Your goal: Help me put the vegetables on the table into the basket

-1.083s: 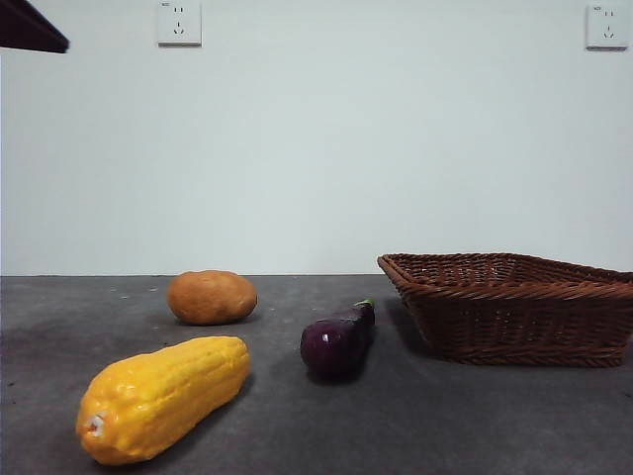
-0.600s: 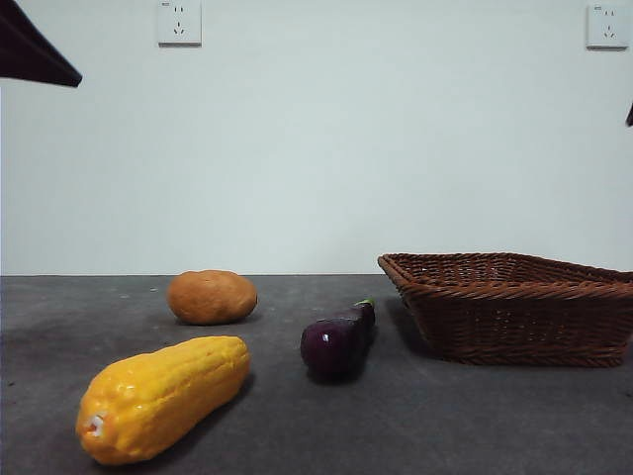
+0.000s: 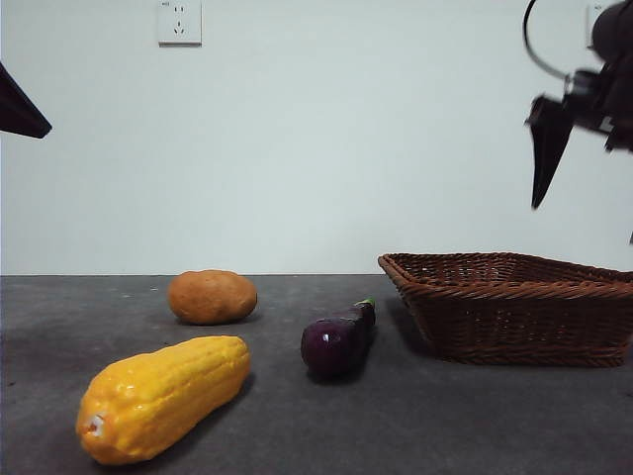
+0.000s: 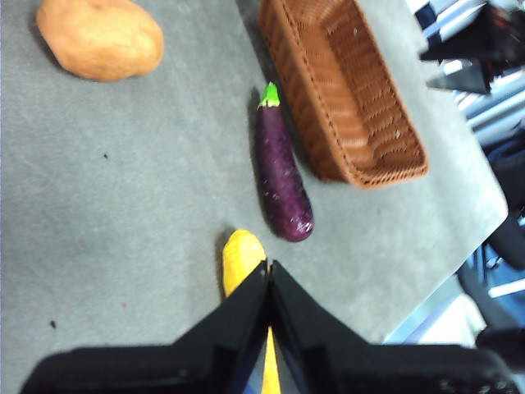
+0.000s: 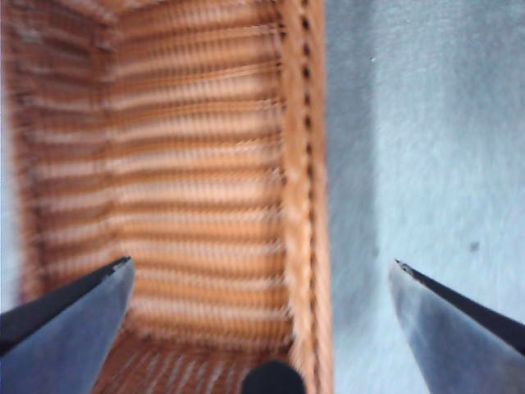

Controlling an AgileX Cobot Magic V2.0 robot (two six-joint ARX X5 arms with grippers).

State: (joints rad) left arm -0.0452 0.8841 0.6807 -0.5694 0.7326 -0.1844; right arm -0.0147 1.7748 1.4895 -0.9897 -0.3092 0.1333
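High over the wicker basket, the right gripper hangs with its two black jaws spread wide and nothing between them; its wrist camera looks straight down across the basket's long rim, one jaw over the woven floor and the other over the bare grey table. From the low front camera the same gripper shows as a dark pointed tip hanging from the upper right corner, well above the basket and clear of it. Across the scene, the left gripper has its jaws pressed tip to tip, gripping nothing, poised above the near end of the yellow corn cob, which peeks out beyond the fingertips; in the front view this arm is only a black wedge at the left edge. All three vegetables lie on the table, none in the basket. The corn cob lies nearest the front camera at lower left. The orange-brown potato sits behind it, well apart. The dark-purple eggplant rests between the potato and the basket, its green stem pointing toward the basket's far left corner, close to the wicker wall though not touching it. Two wall sockets, one at upper left, mark the pale wall behind.
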